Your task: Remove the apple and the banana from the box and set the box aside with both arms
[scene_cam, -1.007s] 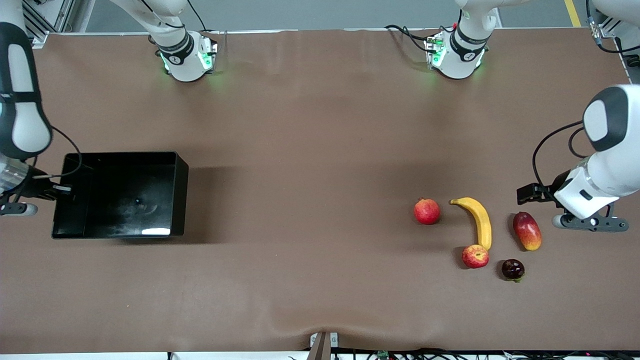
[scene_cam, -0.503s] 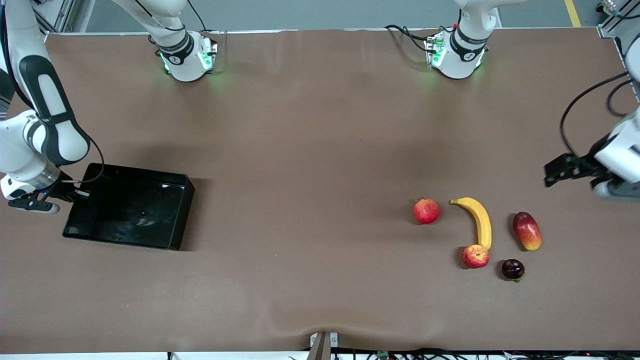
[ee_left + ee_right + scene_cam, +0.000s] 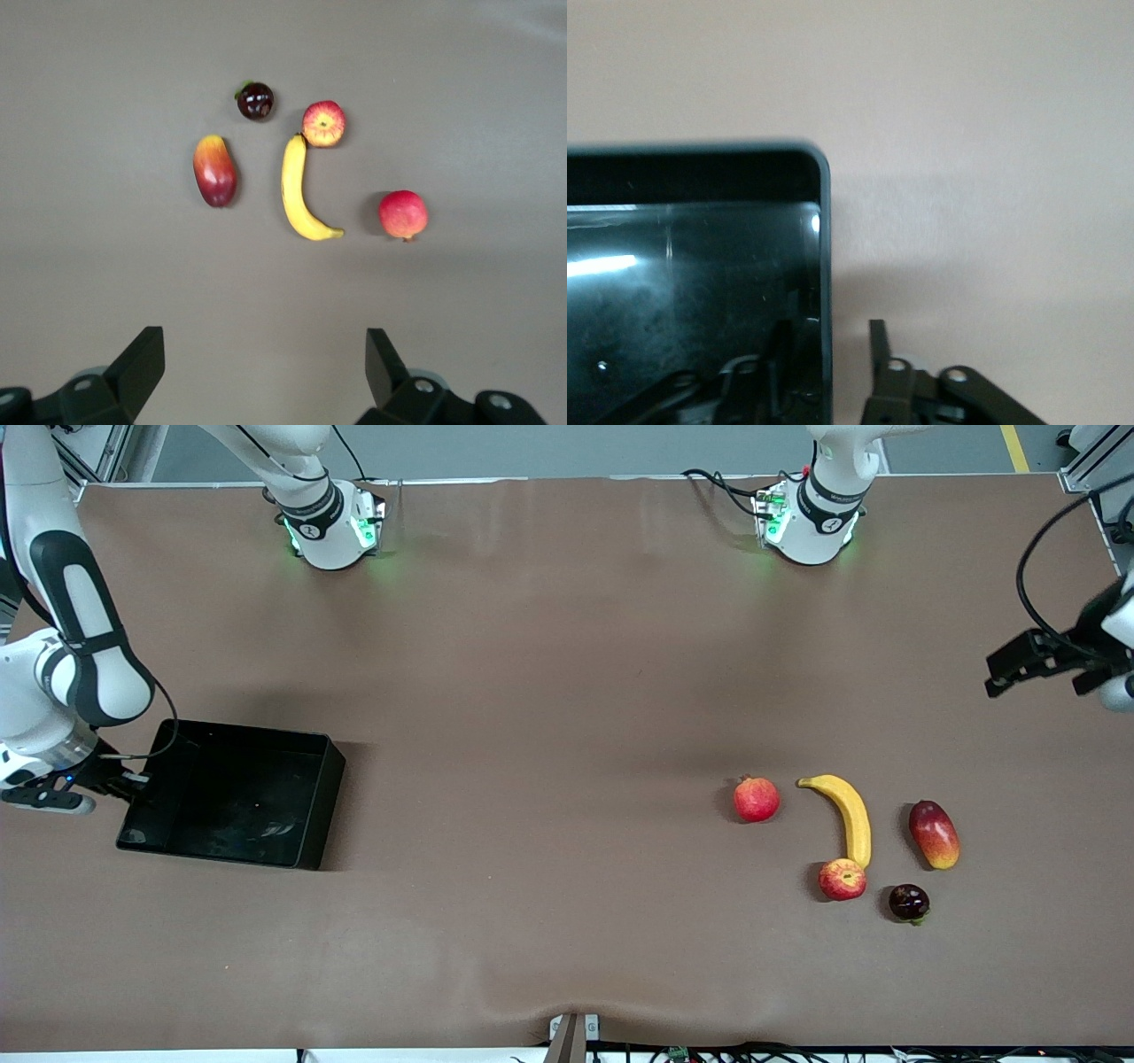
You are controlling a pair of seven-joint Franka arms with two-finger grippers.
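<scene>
The black box (image 3: 330, 797) lies flat on the table at the right arm's end. My right gripper (image 3: 133, 784) straddles its end wall, one finger inside and one outside, open, with a gap to the wall (image 3: 826, 266). In its wrist view the right gripper (image 3: 828, 354) shows the same stance. At the left arm's end lie the yellow banana (image 3: 849, 815) and the red-yellow apple (image 3: 842, 879), which touches the banana's nearer tip. My left gripper (image 3: 1032, 660) hangs open and empty, high over the table's end. Its wrist view shows the left gripper (image 3: 266, 372), banana (image 3: 297, 190) and apple (image 3: 324, 123).
A red pomegranate (image 3: 756, 799) sits beside the banana toward the table's middle. An oval mango (image 3: 934, 833) and a small dark fruit (image 3: 909, 902) lie toward the left arm's end. Both arm bases (image 3: 328, 522) stand along the back edge.
The box has come down from a raised tilt and now rests on the table. The right gripper's fingers have parted from its wall. The left gripper has risen and drawn away from the fruits.
</scene>
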